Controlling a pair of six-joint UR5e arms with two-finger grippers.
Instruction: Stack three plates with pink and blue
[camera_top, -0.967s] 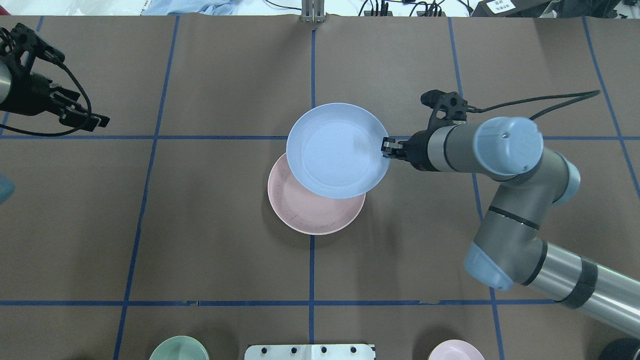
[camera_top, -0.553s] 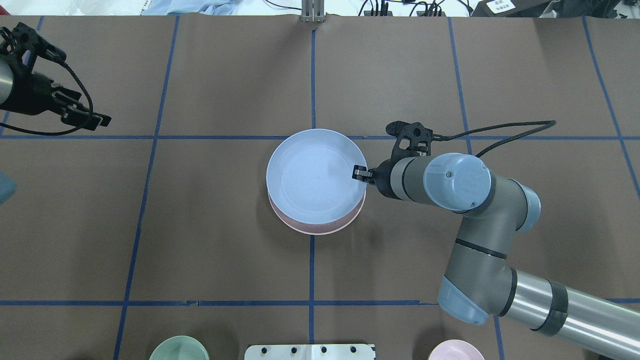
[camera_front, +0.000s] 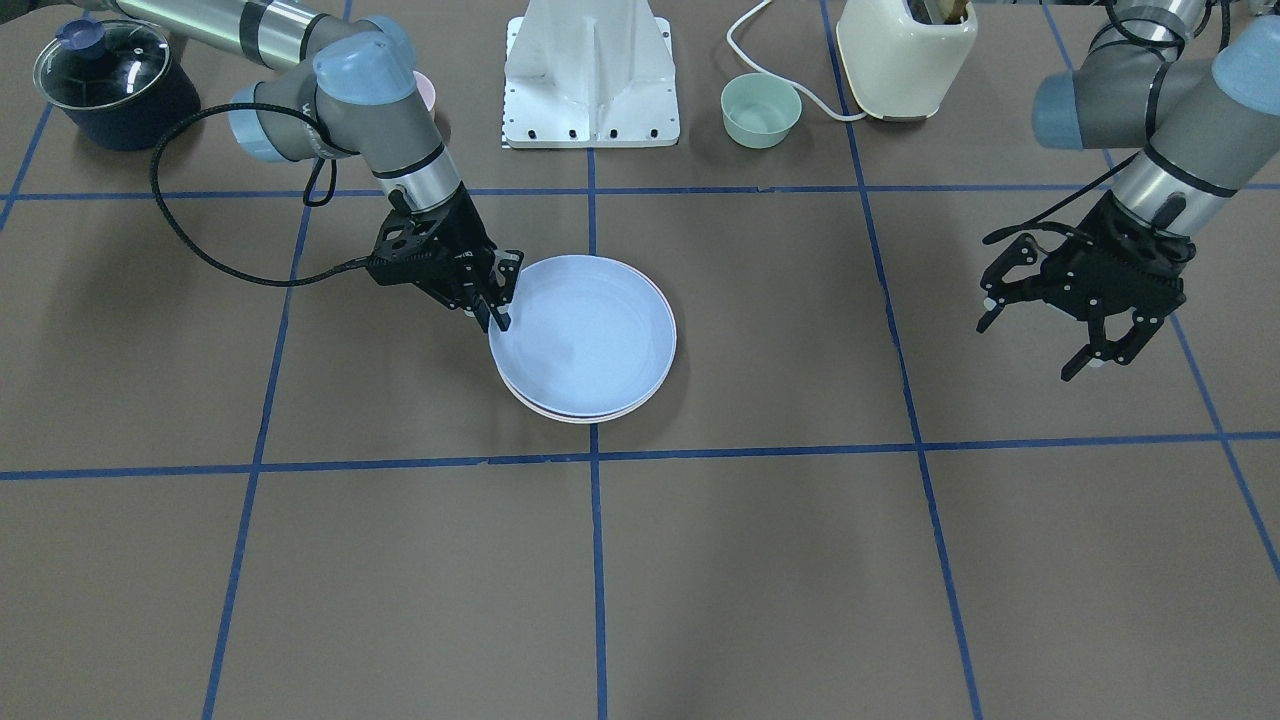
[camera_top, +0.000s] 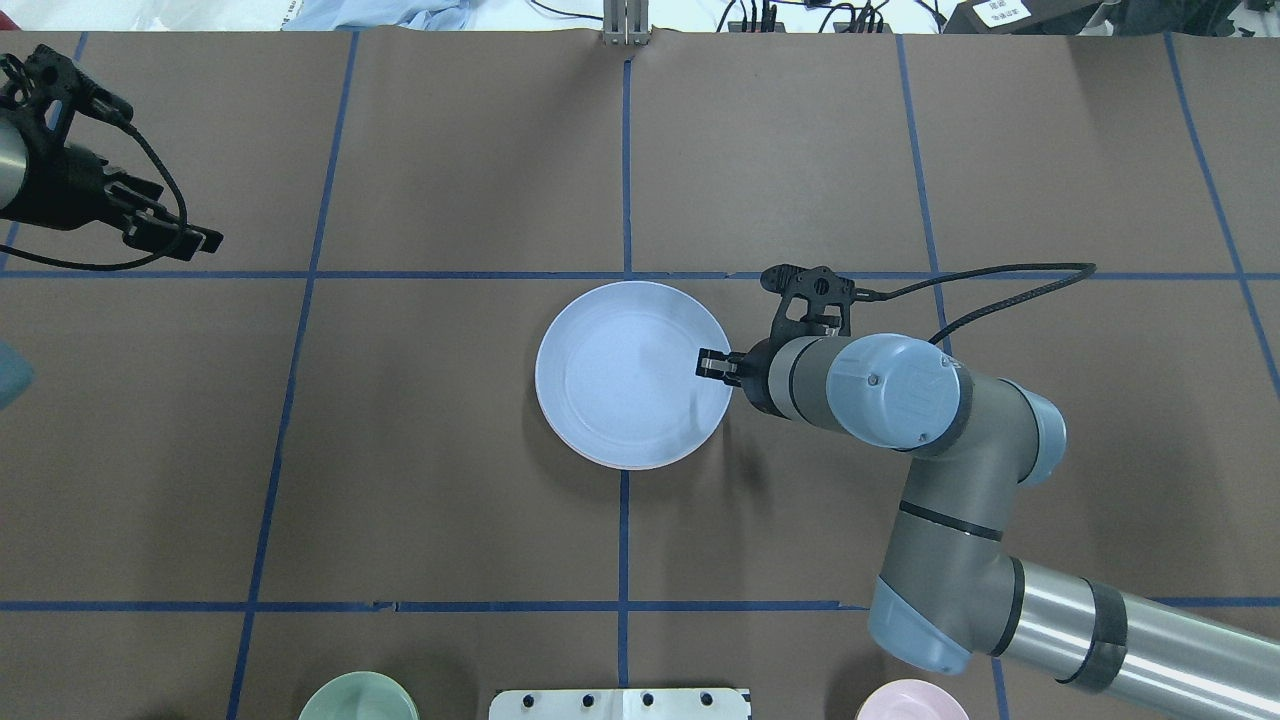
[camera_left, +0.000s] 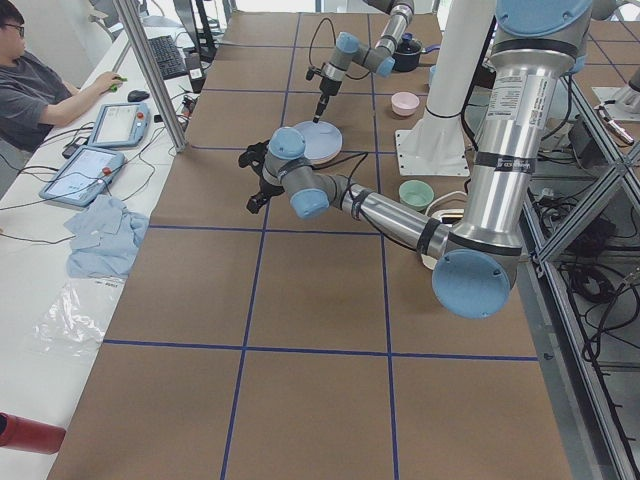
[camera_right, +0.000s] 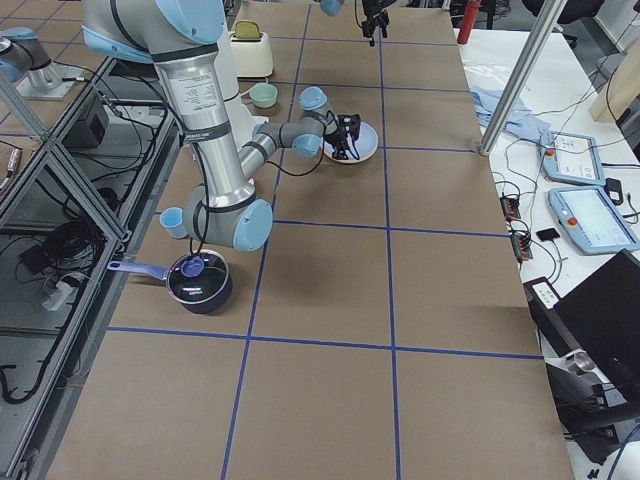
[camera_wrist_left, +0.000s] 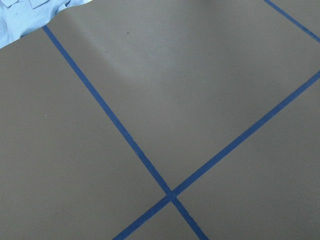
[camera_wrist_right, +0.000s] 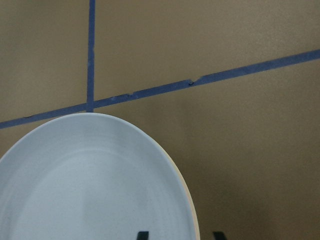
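The light blue plate (camera_front: 590, 335) lies on the pastel pink plate (camera_front: 575, 414) at the table's middle; only a thin pink rim shows under it. The blue plate also shows in the overhead view (camera_top: 625, 375) and fills the lower left of the right wrist view (camera_wrist_right: 90, 185). My right gripper (camera_top: 705, 365) is at the plate's right rim and opening to let go of it, one finger inside the rim and one outside (camera_front: 485, 312). My left gripper (camera_front: 1030, 345) hangs open and empty far off to the left (camera_top: 195, 243). No cream plate can be made out.
A green bowl (camera_front: 760, 110), a cream toaster (camera_front: 905, 55), a small pink bowl (camera_top: 912, 700), a dark lidded pot (camera_front: 115, 85) and the white robot base (camera_front: 590, 75) stand along the robot's edge. Blue tape lines grid the brown table.
My right gripper carried the blue plate toward the robot and down, from overlapping the pink plate's far edge to lying centred on it. The left arm stayed put.
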